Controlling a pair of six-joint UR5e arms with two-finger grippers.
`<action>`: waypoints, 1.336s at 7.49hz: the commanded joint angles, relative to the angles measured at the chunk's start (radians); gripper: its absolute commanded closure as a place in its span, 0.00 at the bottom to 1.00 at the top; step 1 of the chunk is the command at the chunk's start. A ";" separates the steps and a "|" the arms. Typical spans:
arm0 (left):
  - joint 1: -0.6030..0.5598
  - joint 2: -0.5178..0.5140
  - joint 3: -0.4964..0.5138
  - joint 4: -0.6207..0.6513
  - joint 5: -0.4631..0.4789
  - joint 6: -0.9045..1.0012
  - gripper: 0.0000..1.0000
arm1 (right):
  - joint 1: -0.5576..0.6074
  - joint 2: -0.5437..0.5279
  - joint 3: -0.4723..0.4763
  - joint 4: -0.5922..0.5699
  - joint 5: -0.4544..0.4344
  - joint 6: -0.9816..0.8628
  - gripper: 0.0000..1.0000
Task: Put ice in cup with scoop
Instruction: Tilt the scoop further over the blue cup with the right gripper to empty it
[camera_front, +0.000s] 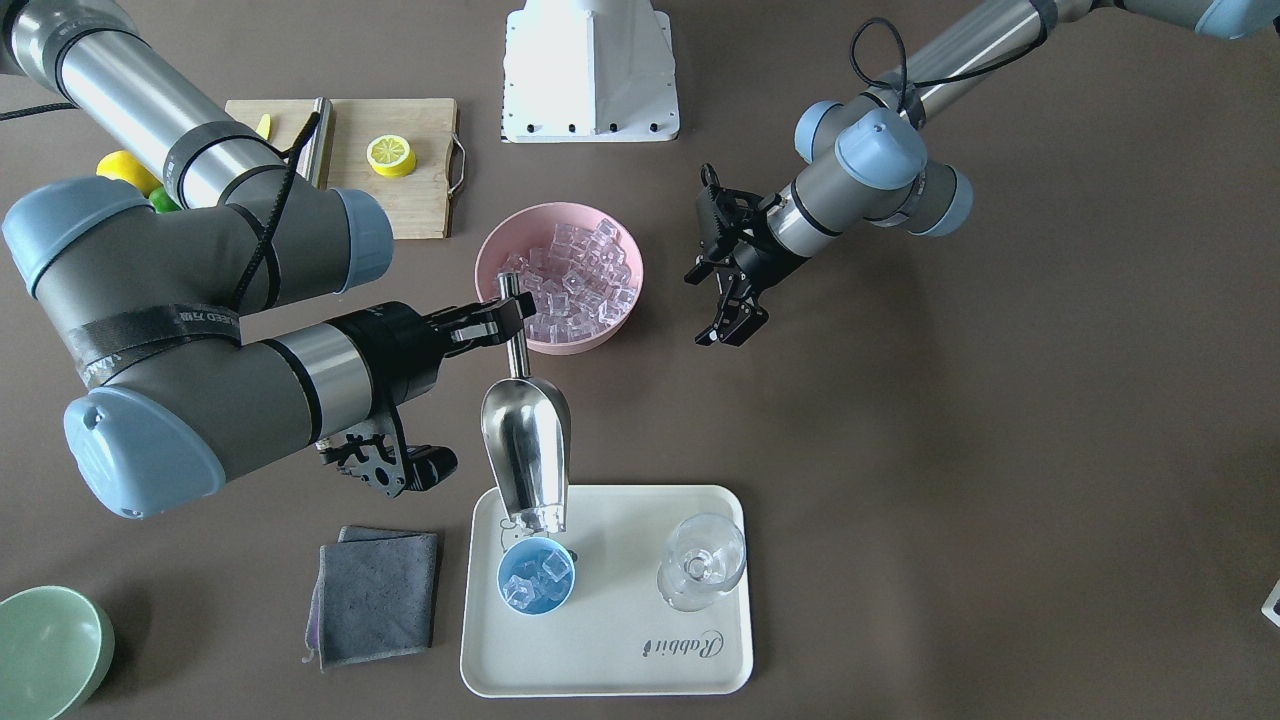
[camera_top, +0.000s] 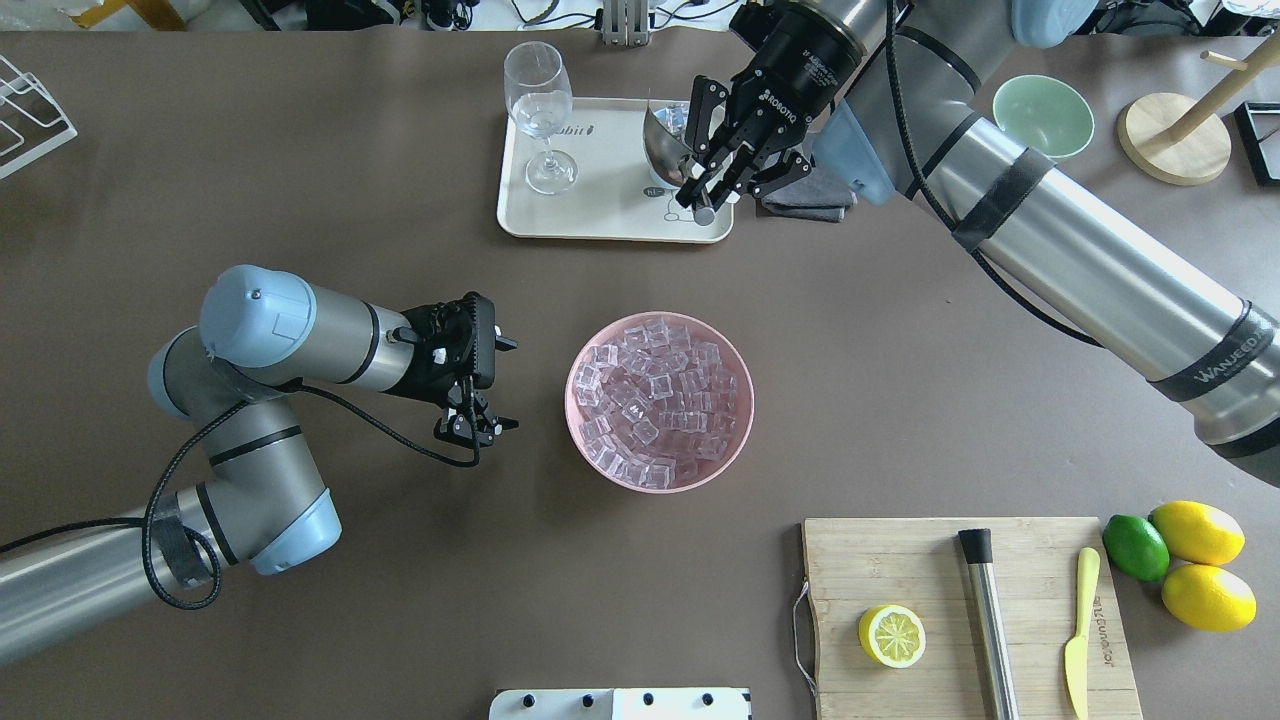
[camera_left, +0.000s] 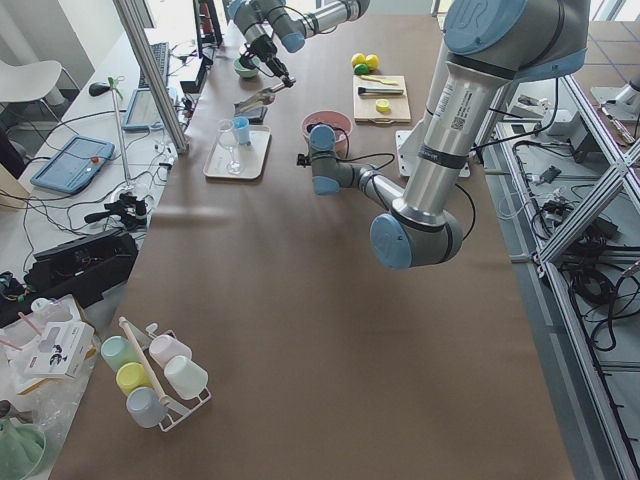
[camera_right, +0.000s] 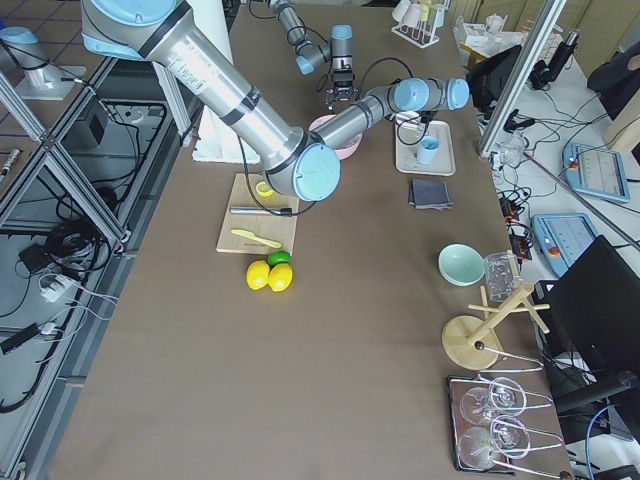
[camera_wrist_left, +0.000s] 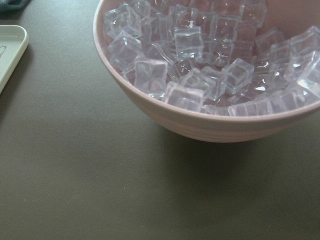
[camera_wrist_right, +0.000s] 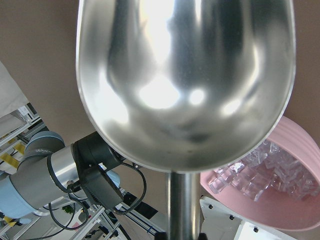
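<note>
- The right claw clamps the scoop by its handle. The scoop's length runs from the pink bowl towards the cup, mouth tipped down just above it.
- The cup, on the tray, holds ice.
- The left claw hangs open and empty beside the bowl.

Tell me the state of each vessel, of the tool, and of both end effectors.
Cup: upright on tray, holding ice.
Scoop: tilted mouth down above cup, trough looks empty.
Bowl: full of ice.
Glass: upright, empty.
Right end effector: shut on scoop handle.
Left end effector: open, empty.
</note>
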 joint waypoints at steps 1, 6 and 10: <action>0.000 0.000 0.000 0.000 0.000 0.000 0.01 | 0.000 -0.021 0.000 0.046 0.026 0.012 1.00; 0.000 0.000 0.000 0.000 0.002 0.000 0.01 | 0.002 -0.023 0.017 0.046 -0.006 0.013 1.00; 0.000 0.000 0.000 0.000 0.000 0.000 0.01 | 0.002 -0.136 0.347 0.034 -0.652 0.027 1.00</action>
